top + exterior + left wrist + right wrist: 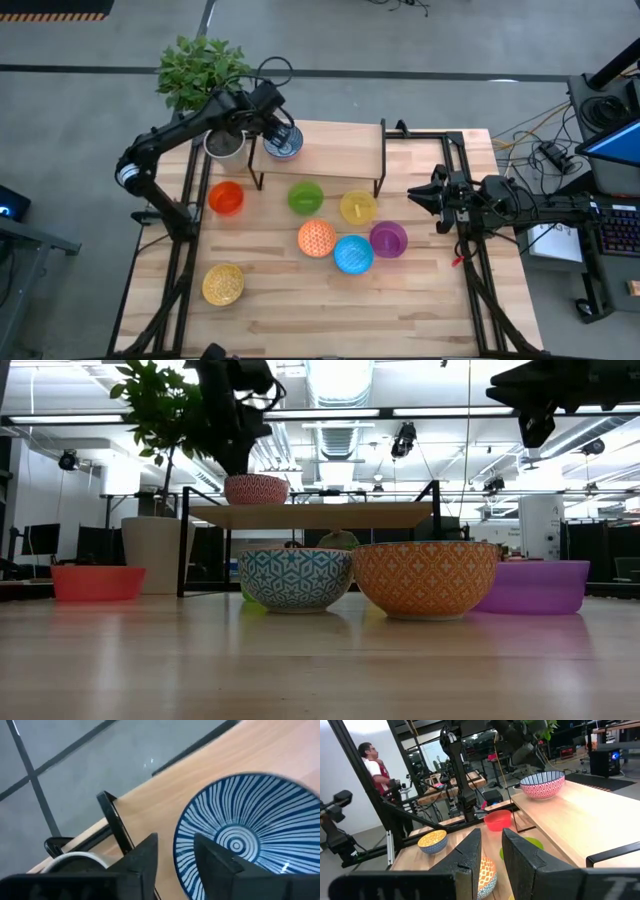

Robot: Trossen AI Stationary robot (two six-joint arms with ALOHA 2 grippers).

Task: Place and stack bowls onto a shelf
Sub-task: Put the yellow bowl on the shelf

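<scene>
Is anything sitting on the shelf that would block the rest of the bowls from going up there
Nothing visible blocks it. The shelf holds only the blue-white striped bowl at its left end, with the left claw over it. The rest of the board looks bare. The right claw waits beside the shelf's right end.

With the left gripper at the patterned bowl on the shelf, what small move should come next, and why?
Probably lift the left gripper straight up. The blue-and-white striped bowl with red patterned outside already sits upright on the light-wood shelf, and the gripper's fingers look spread over its rim. The right gripper waits at the table's right edge.
</scene>
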